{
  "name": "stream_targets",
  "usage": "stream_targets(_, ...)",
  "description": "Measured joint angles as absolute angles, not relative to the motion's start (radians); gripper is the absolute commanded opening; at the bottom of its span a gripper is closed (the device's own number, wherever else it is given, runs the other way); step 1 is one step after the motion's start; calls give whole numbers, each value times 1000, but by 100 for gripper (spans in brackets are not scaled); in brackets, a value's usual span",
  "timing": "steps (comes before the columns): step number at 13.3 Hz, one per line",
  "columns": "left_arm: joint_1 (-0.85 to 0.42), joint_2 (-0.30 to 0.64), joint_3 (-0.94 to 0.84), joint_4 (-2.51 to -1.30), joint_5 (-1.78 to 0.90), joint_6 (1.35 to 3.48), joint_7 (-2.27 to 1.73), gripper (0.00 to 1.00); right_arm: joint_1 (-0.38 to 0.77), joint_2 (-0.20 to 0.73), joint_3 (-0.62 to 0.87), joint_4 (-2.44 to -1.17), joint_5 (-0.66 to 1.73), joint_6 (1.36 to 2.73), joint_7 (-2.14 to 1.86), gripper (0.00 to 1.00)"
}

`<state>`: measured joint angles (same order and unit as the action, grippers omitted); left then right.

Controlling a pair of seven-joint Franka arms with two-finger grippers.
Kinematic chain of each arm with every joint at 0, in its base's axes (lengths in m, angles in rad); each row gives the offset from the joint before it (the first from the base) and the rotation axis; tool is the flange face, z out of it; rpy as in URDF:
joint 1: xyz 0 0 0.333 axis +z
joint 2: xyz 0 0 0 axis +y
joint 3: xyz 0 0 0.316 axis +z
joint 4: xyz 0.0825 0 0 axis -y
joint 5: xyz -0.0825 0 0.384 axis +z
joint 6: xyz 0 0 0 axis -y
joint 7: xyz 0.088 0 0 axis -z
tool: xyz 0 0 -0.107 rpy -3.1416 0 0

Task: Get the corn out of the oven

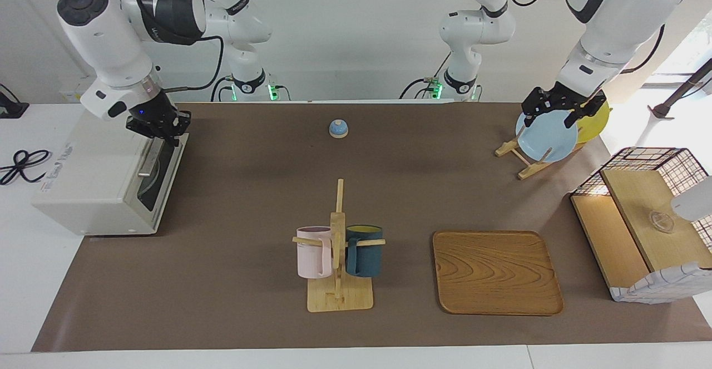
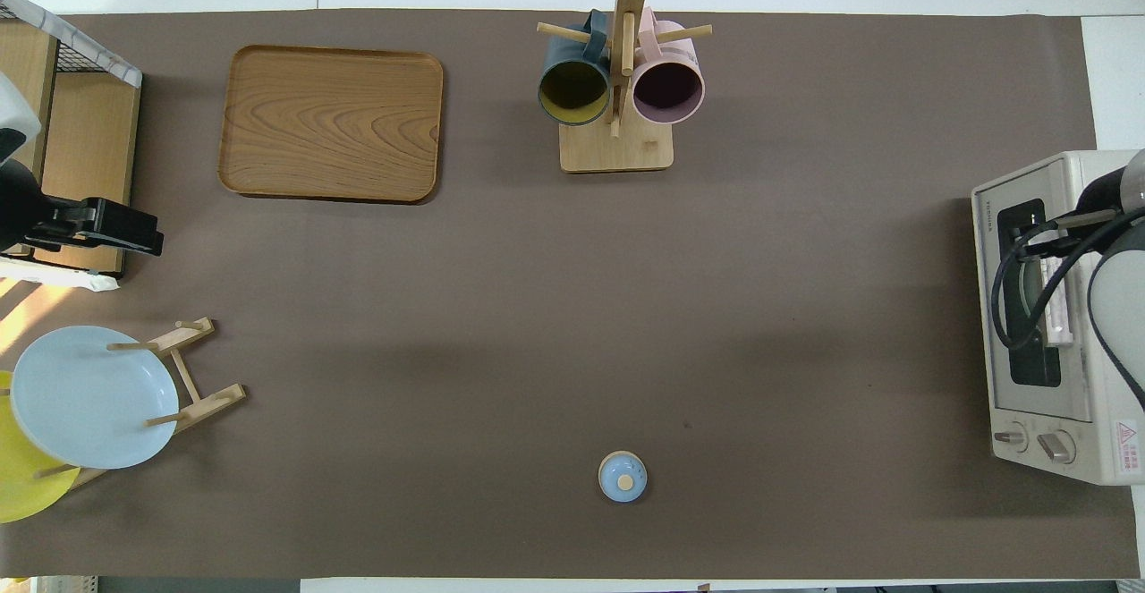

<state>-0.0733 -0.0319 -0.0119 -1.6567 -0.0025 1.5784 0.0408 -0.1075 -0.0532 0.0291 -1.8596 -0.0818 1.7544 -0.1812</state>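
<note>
Right end effector (image 1: 161, 135) closed, apparently above the oven (image 1: 94, 182) handle (image 1: 151, 157).

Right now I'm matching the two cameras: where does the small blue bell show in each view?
Facing view: the blue bell sits upper centre, near the robots' edge of the table.
Overhead view: the same bell sits lower centre.
Shared landmark: the mug rack, farther from the robots than the bell.
</note>
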Motion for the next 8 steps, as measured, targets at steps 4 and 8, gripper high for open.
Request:
stream_targets(4, -73, -32, -12, -1657, -3, 1578, 41, 100, -157, -70, 27, -1956, -141, 1839, -179, 0)
stream_targets(8, -73, -32, -12, -1657, -3, 1578, 41, 100, -188, -66, 26, -1988, -148, 1878, -168, 0)
